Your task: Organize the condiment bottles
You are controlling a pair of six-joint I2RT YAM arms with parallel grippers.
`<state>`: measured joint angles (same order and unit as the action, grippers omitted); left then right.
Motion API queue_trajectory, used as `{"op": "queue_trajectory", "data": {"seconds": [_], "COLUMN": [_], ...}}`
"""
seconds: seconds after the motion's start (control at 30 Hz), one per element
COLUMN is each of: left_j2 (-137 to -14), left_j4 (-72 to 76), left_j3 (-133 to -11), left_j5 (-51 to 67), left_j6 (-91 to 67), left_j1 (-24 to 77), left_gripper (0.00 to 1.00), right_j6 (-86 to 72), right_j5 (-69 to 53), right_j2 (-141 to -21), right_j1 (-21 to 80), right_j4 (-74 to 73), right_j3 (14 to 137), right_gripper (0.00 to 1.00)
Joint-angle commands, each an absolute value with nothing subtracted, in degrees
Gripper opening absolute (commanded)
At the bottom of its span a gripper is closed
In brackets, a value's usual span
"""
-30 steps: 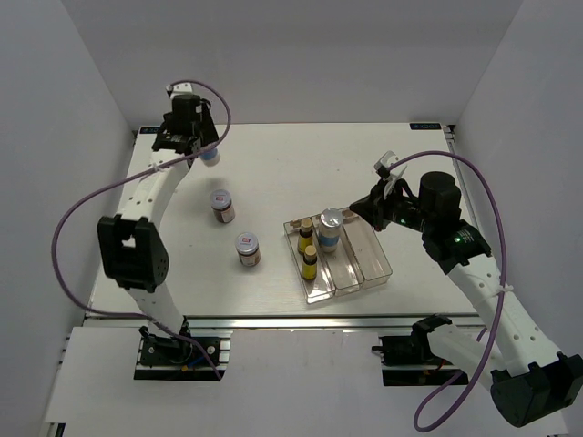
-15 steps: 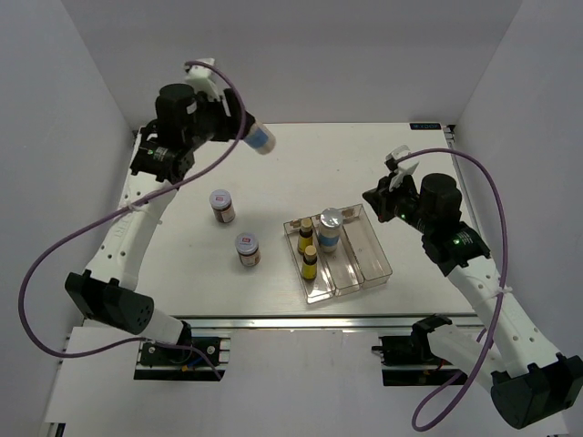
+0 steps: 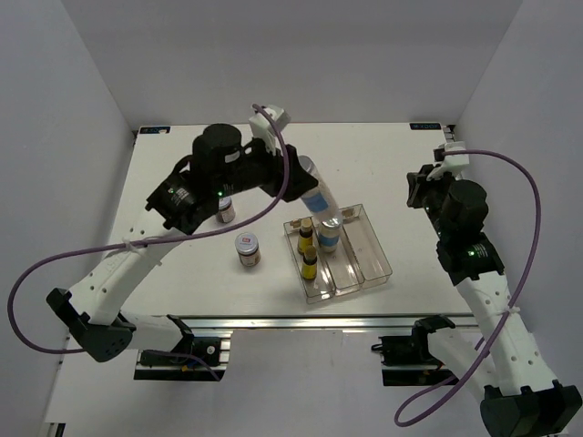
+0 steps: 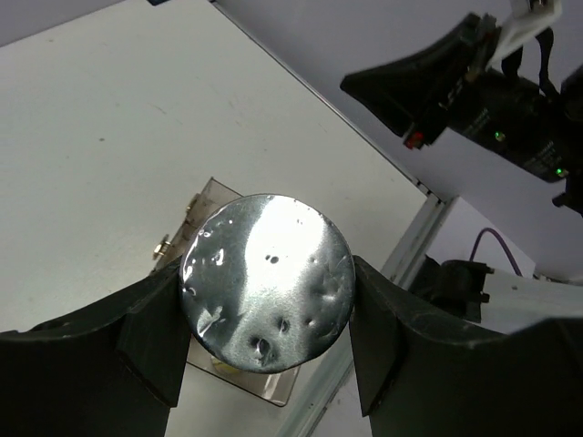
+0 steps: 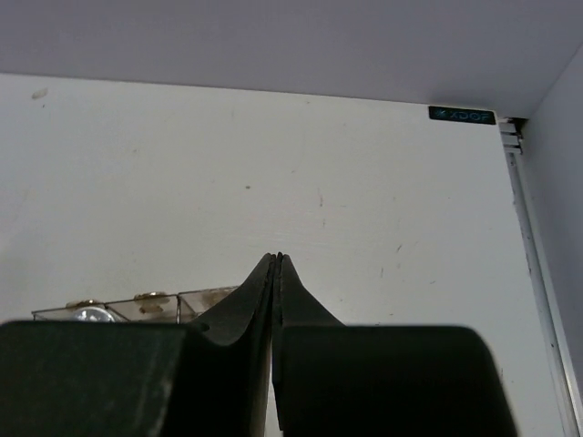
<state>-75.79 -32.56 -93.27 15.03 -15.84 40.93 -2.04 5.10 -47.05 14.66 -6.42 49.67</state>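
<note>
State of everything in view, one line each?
left gripper, shut on held white bottle
held white bottle, tilted, airborne over tray
second white bottle, upright, middle slot
yellow bottles, upright, left slot
brown jars, upright on table
tray, right slot empty
right gripper, shut, empty

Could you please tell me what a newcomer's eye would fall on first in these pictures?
The left tool grips a white blue-labelled bottle, tilted in mid-air over the clear tray. In the tray stand two yellow bottles and a second white bottle; the right tool is shut and empty, right of it.
</note>
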Motion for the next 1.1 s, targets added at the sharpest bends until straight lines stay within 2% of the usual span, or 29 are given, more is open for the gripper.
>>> {"op": "queue_trajectory", "data": {"seconds": [0.0, 0.33, 0.67, 1.07], "left_j2": [-74.00, -80.24, -87.88, -92.55], "left_j4": [-29.89, -26.02, -24.70, -17.49], "left_j3": [-90.53, -86.31, -84.29, -78.40], "left_j5": [15.83, 7.30, -4.21, -12.12], "left_j6": [-17.14, -16.00, -12.22, -9.41], "left_j1": [46.12, 57.73, 63.54, 67.41], "left_gripper": [0.00, 0.00, 0.00, 0.00], "right_j6": [-3.43, -4.22, -4.22, -4.22], "right_j5": [9.05, 5.72, 3.78, 1.41], "right_j2": [-45.79, -46.05, -46.23, -46.05], "right_j1": [12.40, 9.41, 9.14, 9.14], "right_j4": [-1.76, -2.37, -2.37, -2.46], "right_j3": [49.40, 49.31, 49.04, 48.69], "right_gripper": [0.00, 0.00, 0.00, 0.00]}}
